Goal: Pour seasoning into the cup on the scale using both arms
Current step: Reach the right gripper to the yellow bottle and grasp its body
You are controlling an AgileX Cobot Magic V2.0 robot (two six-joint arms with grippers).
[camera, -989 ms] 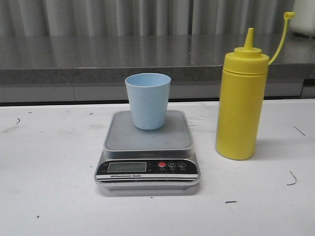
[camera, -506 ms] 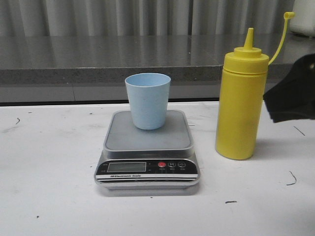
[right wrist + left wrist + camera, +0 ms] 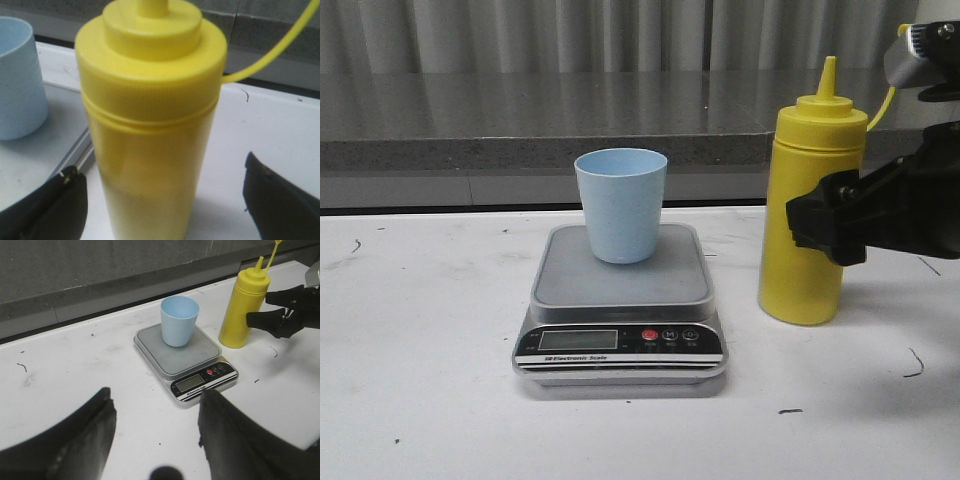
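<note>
Newly arrived from the right edge: right gripper (image 3: 820, 225), jaws spread wide, flanking seasoning bottle (image 3: 812, 200) mid-body, gripping nothing. Scale (image 3: 620, 300) at table (image 3: 420, 340) centre. Cup (image 3: 620, 205) upright on platform's rear. Left gripper (image 3: 155, 435) spread apart, empty, near front-left.

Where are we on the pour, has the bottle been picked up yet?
Not yet. Done: the cup sits upright on the scale. In hand: the right end effector is open, straddling the seasoning bottle, which stands on the table uncapped; no grip shows. The left end effector hangs open, away from the scale. Left: grasp, lift, tilt and pour.
</note>
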